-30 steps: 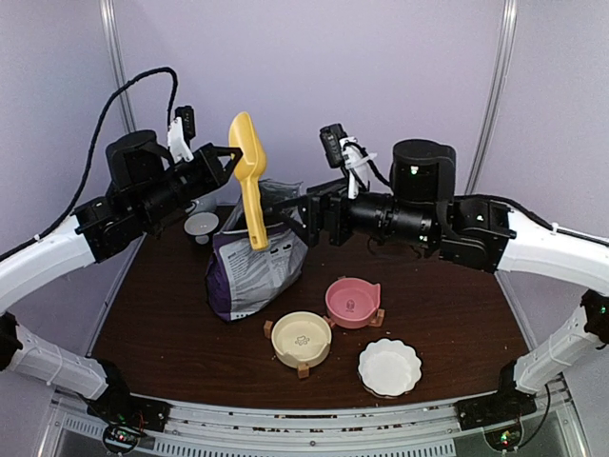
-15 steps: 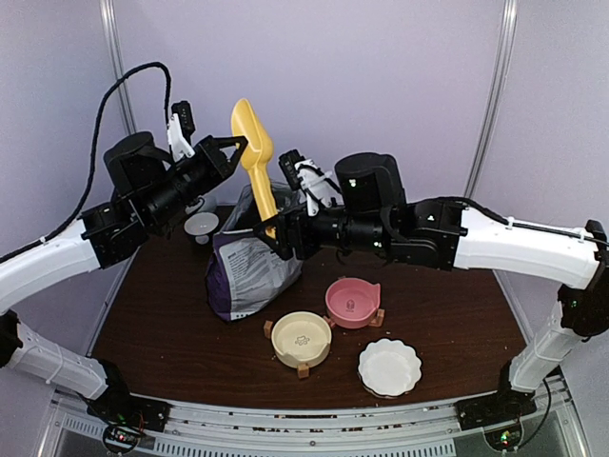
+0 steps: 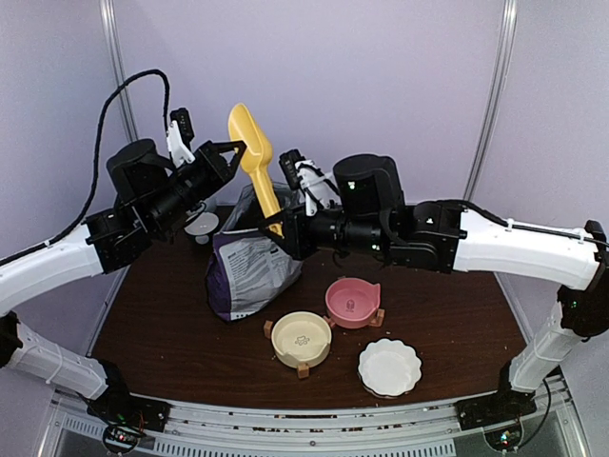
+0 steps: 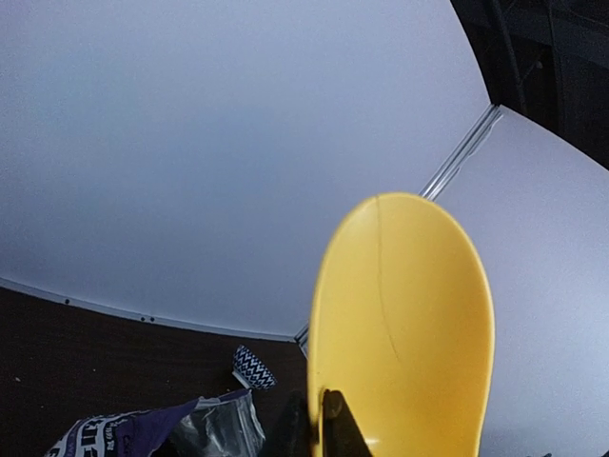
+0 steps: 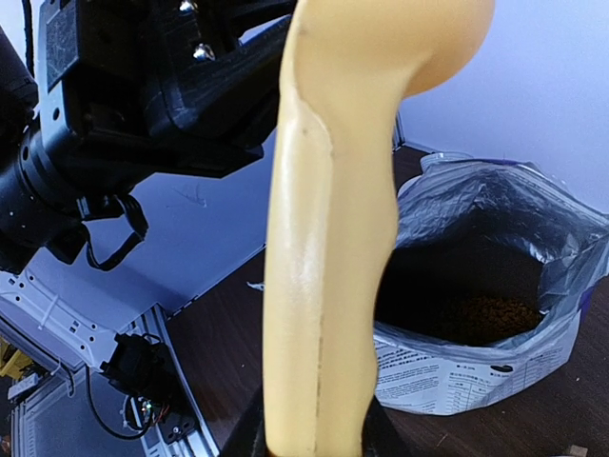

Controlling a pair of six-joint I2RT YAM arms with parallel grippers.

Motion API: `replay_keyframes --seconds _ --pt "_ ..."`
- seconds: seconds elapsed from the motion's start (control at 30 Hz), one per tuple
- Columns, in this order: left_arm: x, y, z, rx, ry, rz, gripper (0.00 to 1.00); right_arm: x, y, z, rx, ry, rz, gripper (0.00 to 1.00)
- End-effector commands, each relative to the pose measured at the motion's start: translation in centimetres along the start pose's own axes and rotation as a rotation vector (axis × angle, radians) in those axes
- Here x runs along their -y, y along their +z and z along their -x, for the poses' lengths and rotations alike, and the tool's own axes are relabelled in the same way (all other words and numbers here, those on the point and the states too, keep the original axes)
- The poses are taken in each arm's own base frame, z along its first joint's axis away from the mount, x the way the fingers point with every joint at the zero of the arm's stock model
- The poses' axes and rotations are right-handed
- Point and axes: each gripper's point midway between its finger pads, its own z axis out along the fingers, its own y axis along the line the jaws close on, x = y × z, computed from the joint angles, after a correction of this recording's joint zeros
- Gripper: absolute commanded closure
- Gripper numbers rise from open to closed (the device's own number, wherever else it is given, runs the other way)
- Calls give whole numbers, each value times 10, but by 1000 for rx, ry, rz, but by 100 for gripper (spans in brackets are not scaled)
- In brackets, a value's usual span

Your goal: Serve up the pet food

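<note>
Pet food [image 5: 485, 319] sits loose inside the open purple bag [image 3: 249, 271], standing on the surface [image 3: 162, 314], none served yet. Yellow scoop [image 5: 324, 238] is upright above the bag. Left hand [image 3: 238, 152] is just starting to open at the scoop's bowl end. Right hand [image 3: 278, 228] is closed around the handle's lower end, likely a handover for digging. Bowls [image 3: 302, 338] wait nearby.

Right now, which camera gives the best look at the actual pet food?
The right wrist view: it looks into the open bag, where the brown kibble lies at the bottom. The top view shows only the bag's outside; the left wrist view, mostly filled by the pale wall, catches just the bag's rim.
</note>
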Motion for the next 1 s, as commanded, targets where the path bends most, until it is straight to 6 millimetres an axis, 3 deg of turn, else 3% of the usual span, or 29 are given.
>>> replay_keyframes --seconds 0.0,0.2,0.27,0.33,0.43,0.63,0.87,0.97 --pt "18 -17 19 50 34 -76 77 12 -20 31 103 39 -59 94" --pt "7 -41 28 -23 269 -4 37 39 -51 22 45 -16 -80 96" --pt "4 -47 28 -90 349 -11 30 45 -62 14 -2 -23 -38 96" --pt "12 -51 26 -166 430 -68 27 45 -72 3 -66 -35 30 96" --pt "27 -59 3 -359 526 -212 24 38 -91 -20 -176 -69 116 96" --pt "38 -78 -34 -600 577 -371 23 7 -122 -58 -340 -78 331 97" --pt "48 -82 -52 -714 539 -470 16 -23 -146 -74 -423 -43 530 98" --pt "52 -83 -60 -748 502 -510 20 -31 -152 -75 -441 -41 574 98"
